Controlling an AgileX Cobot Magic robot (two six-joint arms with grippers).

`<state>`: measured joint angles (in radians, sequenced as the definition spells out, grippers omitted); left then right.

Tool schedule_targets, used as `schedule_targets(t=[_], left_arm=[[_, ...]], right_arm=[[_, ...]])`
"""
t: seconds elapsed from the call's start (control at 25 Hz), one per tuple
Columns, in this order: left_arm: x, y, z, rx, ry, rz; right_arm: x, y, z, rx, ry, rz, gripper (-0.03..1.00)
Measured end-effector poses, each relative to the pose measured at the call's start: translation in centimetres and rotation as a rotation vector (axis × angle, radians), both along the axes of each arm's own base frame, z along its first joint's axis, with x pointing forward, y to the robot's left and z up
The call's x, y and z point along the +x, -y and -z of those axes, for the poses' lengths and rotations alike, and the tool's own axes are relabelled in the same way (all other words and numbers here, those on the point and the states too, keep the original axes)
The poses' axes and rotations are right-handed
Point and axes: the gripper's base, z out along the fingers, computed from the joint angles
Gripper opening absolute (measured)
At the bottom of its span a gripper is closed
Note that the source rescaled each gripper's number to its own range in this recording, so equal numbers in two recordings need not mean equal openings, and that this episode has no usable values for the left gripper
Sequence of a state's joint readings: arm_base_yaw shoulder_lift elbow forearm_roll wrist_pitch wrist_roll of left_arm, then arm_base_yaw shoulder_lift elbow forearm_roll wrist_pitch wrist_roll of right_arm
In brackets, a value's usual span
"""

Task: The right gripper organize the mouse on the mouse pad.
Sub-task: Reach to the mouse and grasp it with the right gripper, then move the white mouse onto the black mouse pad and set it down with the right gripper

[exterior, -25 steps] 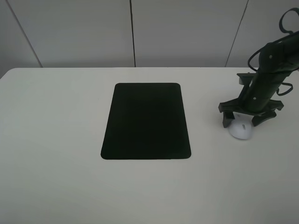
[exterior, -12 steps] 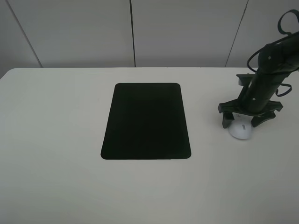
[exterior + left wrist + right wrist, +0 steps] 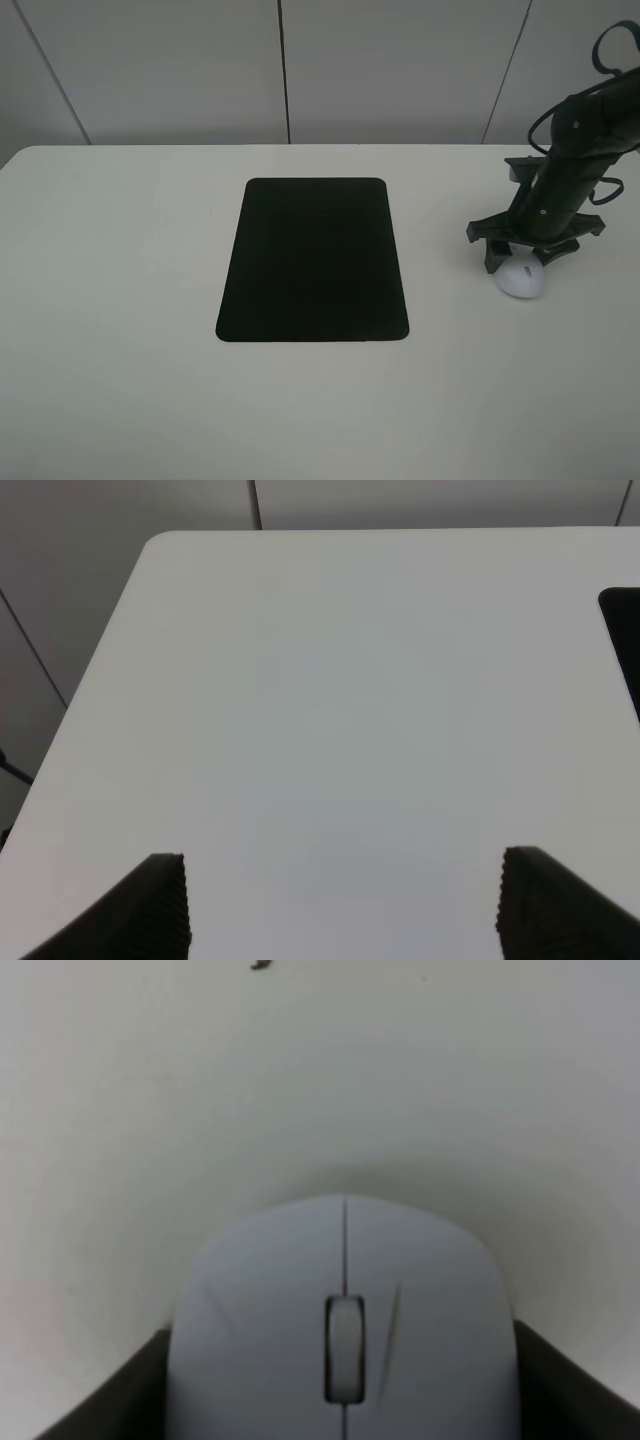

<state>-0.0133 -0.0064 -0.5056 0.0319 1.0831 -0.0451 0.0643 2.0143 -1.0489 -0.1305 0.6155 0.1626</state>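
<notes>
While the right gripper [image 3: 520, 263] pinches the mouse [image 3: 522, 283] — right of the mouse pad [image 3: 312, 260] — you risk its rounded flanks slipping.

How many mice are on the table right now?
1. The mouse sits on the table, right of the mouse pad and off it, between the fingers of the right gripper. No other shows in any view.

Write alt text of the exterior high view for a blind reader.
The right gripper clamps a white mouse on the white table, at the right. The black mouse pad lies bare in the middle, apart from them.
</notes>
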Motion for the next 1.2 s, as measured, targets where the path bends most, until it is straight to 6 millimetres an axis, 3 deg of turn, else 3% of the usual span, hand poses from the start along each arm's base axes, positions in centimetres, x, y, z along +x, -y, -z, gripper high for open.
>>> schedule_targets(t=[0.92, 1.04, 1.2], left_arm=[[0.0, 0.0, 0.0, 0.000, 0.000, 0.000], [0.0, 0.0, 0.0, 0.000, 0.000, 0.000], [0.0, 0.0, 0.0, 0.000, 0.000, 0.000]], right_arm=[[0.0, 0.0, -0.2, -0.002, 0.010, 0.008, 0.00], [0.2, -0.5, -1.6, -0.008, 0.027, 0.023, 0.00], [1.3, -2.4, -5.2, 0.004, 0.112, 0.025, 0.00]])
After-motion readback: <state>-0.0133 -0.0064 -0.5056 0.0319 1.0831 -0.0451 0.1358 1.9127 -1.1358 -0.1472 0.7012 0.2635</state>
